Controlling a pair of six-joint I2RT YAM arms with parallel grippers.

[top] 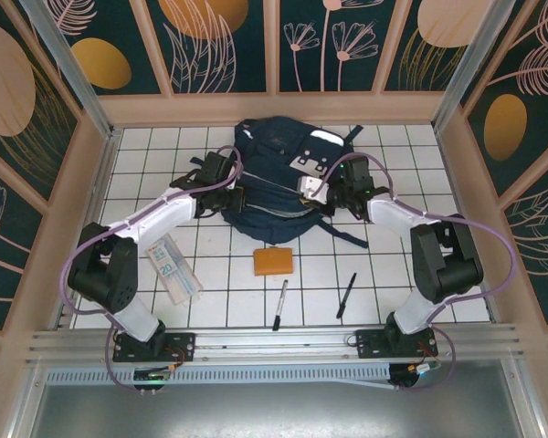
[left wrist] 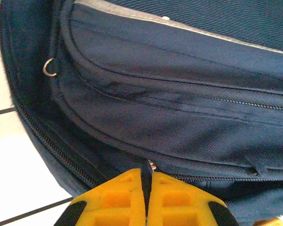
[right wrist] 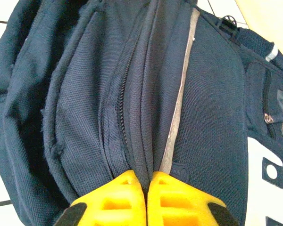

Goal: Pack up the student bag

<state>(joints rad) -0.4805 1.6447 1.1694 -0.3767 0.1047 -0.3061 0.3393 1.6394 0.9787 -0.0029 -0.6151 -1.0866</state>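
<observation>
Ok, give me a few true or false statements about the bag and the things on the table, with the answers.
1. The left claw and right claw are both closed on the student bag. True.
2. The two pens lie inside the bag. False: they lie on the table, nearer the arm bases.
3. The orange block lies between the bag and the pens. True.
4. The bag is red. False: it is navy blue.
</observation>
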